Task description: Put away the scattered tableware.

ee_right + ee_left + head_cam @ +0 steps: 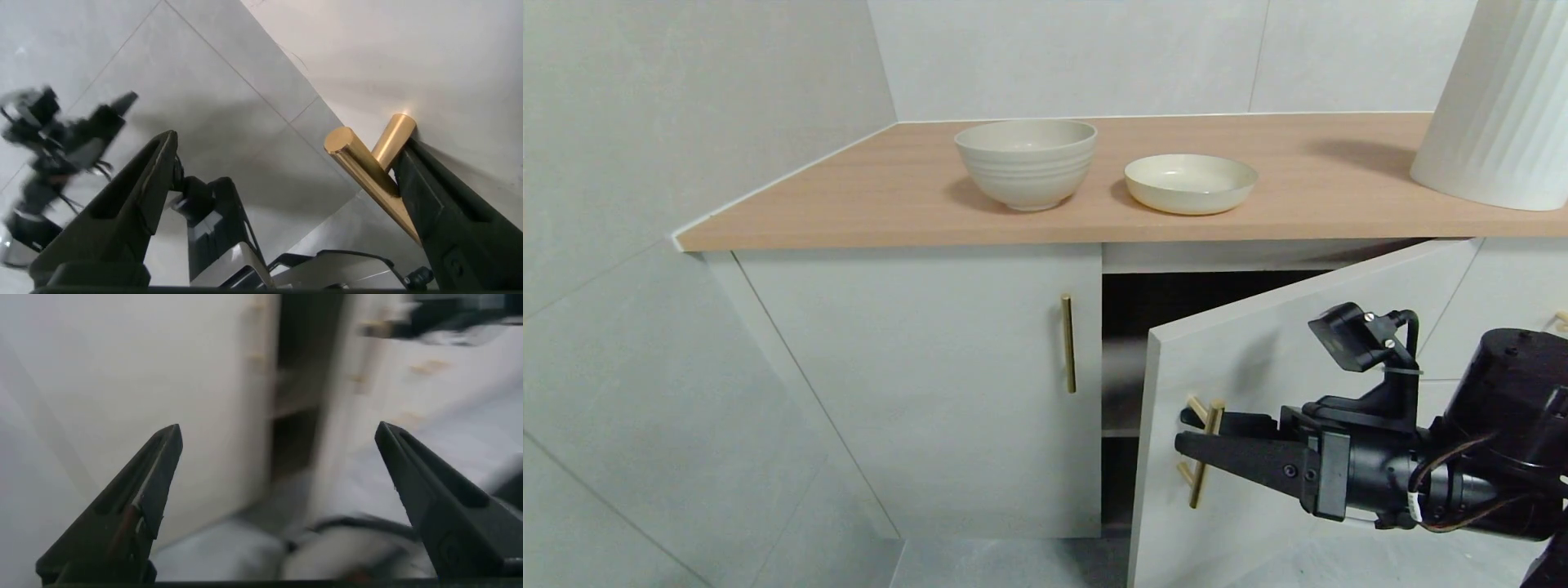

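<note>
Right gripper (1188, 433) stands at the brass handle (1200, 482) of the cabinet door (1258, 343), fingers spread, with the inner face of one finger against the handle. It appears to hook rather than clamp, evidently so as to swing the door, which hangs partly open. Left gripper (278, 431), likewise spread and empty, faces the dark opening beside the door. Above the door, on the counter (849, 204), sit the deep bowl (1025, 163) and, just beside it, the shallow dish (1191, 183). Neither is stored yet, and the cupboard is judged their destination.
</note>
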You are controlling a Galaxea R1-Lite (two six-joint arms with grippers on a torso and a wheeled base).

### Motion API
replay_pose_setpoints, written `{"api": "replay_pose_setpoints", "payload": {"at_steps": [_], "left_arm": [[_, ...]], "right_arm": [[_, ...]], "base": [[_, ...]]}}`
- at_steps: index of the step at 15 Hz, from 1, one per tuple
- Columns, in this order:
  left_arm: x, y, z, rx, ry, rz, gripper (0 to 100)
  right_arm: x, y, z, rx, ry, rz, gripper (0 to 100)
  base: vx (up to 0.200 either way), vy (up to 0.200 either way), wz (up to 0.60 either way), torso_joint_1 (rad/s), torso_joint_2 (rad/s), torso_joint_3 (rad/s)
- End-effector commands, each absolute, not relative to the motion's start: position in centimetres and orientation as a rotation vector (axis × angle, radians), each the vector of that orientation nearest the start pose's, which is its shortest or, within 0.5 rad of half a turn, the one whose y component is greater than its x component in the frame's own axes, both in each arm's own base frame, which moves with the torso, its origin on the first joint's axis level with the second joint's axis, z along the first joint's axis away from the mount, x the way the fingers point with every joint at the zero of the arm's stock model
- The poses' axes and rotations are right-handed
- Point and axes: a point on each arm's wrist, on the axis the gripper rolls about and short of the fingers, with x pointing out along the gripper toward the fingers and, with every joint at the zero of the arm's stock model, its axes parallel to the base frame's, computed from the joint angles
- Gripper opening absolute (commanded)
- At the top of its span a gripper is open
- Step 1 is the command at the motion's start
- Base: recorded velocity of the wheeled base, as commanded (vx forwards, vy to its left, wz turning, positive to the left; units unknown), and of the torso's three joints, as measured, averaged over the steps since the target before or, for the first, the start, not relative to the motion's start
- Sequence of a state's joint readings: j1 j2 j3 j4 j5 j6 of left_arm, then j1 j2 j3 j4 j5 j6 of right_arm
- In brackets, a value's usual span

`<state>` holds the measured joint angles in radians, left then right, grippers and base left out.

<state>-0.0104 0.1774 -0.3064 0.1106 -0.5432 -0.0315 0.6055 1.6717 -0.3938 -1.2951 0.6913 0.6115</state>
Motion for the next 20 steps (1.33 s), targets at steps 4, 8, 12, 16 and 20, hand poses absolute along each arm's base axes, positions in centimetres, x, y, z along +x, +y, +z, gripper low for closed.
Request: {"api": "replay_pose_setpoints", "payload": {"at_steps": [4, 8, 12, 16, 20], "left_arm": [[7.0, -2.3, 23.4, -0.125, 0.293, -0.864, 100], [15.3, -5.8, 21.4, -0.124, 0.410, -0.989, 100], [21.4, -10.4, 15.1, -0.088, 0.567, -0.959, 100], [21.7, -13.9, 11.6, -0.106, 0.505, -0.987, 100], [22.4, -15.2, 10.5, -0.156, 0.426, -0.943, 100]], "right_arm": [[19.8, 15.4, 15.5, 0.521, 0.374, 1.260, 100], [19.9, 15.5, 15.2, 0.521, 0.387, 1.256, 100], [20.1, 15.7, 14.8, 0.519, 0.403, 1.251, 100], [20.4, 15.9, 14.1, 0.502, 0.416, 1.246, 100], [20.4, 15.9, 14.1, 0.500, 0.412, 1.247, 100]], "base": [[0.000, 0.000, 0.00, 0.000, 0.00, 0.000], [0.000, 0.000, 0.00, 0.000, 0.00, 0.000], [0.000, 0.000, 0.00, 0.000, 0.00, 0.000], [0.000, 0.000, 0.00, 0.000, 0.00, 0.000], [0.000, 0.000, 0.00, 0.000, 0.00, 0.000]]}}
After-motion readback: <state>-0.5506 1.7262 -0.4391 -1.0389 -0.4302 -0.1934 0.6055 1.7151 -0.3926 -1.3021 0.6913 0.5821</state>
